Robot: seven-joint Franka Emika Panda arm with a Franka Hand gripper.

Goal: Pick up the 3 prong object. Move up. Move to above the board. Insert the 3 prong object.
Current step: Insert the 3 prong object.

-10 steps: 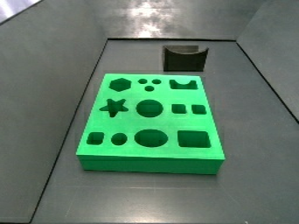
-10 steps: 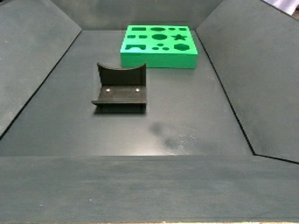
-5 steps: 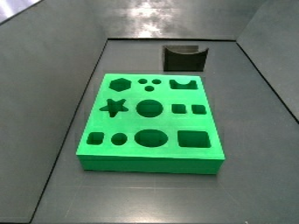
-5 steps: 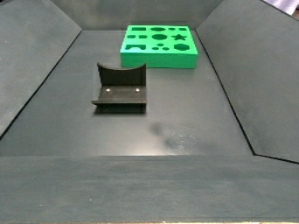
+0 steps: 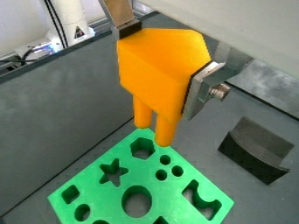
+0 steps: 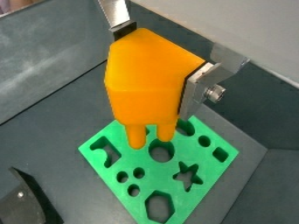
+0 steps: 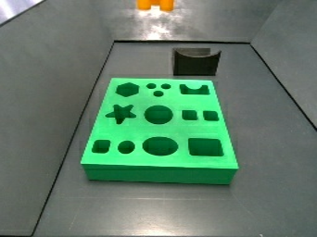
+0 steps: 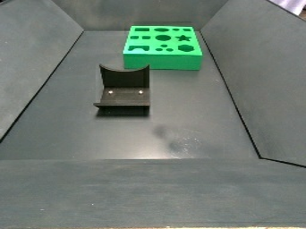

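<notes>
Jaws of the gripper were clamped on the 3 prong object, held high in the air with its legs pointing down. Far below it lay the green board on the dark floor. Beyond the board stood the black fixture. In a side view, only orange legs showed at the top edge.

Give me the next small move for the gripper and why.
Probably lower toward the board, lining up with the three small dots. The gripper is shut on the 3 prong object, high above the board in both wrist views; in a side view only the prong tips show at the top edge. No contact yet.
</notes>
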